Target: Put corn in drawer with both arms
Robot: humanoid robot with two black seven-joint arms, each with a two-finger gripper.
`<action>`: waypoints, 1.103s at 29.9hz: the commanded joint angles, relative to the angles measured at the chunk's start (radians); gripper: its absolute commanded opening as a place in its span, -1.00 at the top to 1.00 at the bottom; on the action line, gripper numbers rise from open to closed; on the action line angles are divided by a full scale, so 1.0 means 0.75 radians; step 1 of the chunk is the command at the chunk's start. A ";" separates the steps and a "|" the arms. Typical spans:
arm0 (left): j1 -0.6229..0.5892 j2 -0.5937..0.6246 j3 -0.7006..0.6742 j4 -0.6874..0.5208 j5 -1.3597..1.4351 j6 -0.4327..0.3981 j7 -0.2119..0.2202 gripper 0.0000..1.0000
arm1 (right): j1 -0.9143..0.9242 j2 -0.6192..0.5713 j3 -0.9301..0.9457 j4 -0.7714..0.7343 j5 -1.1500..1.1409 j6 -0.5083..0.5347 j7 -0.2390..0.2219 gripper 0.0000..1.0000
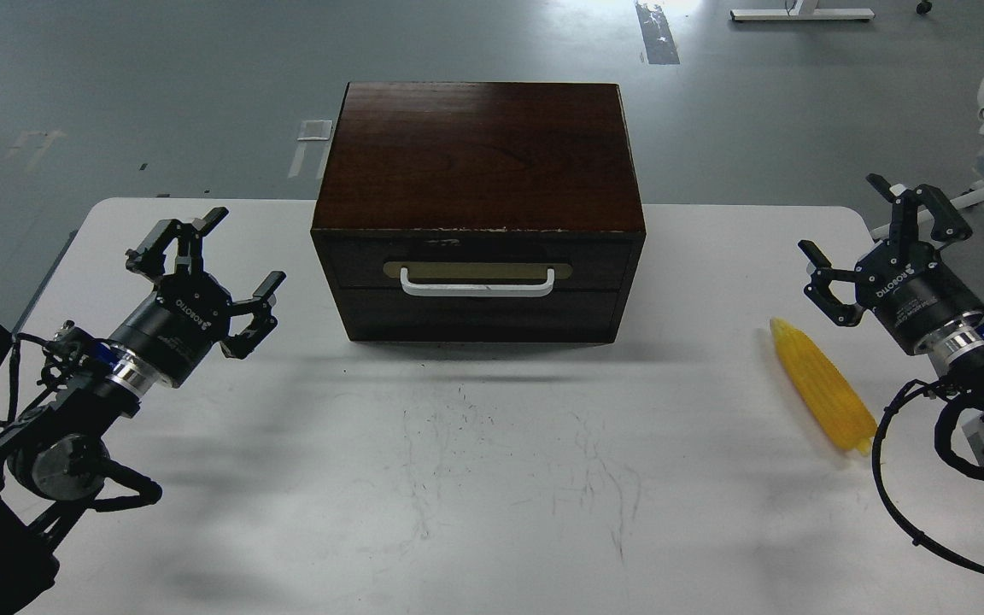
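At either edge of the white surface [492, 478] you see two black arms, one per side, each ending in one tool. Your left tool [206, 265] hovers with its fingers spread apart, holding nothing; your right tool [876, 243] likewise stands with fingers splayed and empty. Each carries a silver wrist ring and ROBOTIQ lettering.

Just below and inward of your right tool lies one corn [822, 396]: bright yellow, tapered, ribbed along its length, flat on the surface, its narrow tip pointing away from you and its broad end toward the near right edge. It touches neither tool and sits well apart from the cabinet.

Between the two tools stands one dark-brown wooden cabinet [479, 154]. Its front shows one drawer [475, 256], pushed fully in, with one white bar handle [477, 284] on a brass-coloured plate.

Both arms are cut off by the picture's borders, and a black cable loop hides part of the right arm's base. A seam below the handle runs across the front; whether it marks a second drawer cannot be told.
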 commanded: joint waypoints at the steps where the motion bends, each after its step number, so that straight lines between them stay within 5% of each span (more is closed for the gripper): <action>1: 0.011 0.007 -0.013 0.000 0.018 0.000 0.002 -0.98 | 0.000 -0.001 0.000 0.002 -0.001 0.000 0.000 -1.00; 22: 0.024 0.017 0.009 0.000 0.051 0.000 -0.012 -0.98 | 0.012 -0.019 -0.023 0.008 -0.018 0.000 0.014 -1.00; 24: 0.021 0.042 0.009 -0.002 0.053 0.000 -0.047 -0.98 | 0.024 -0.039 -0.027 0.008 -0.018 0.000 0.016 -1.00; 26: 0.013 0.081 0.009 -0.004 0.093 0.000 -0.183 -0.98 | 0.031 -0.058 -0.045 0.010 -0.018 0.000 0.016 -1.00; 33: -0.097 0.273 0.009 -0.035 0.341 0.000 -0.183 -0.98 | 0.035 -0.084 -0.051 0.014 -0.018 0.000 0.018 -1.00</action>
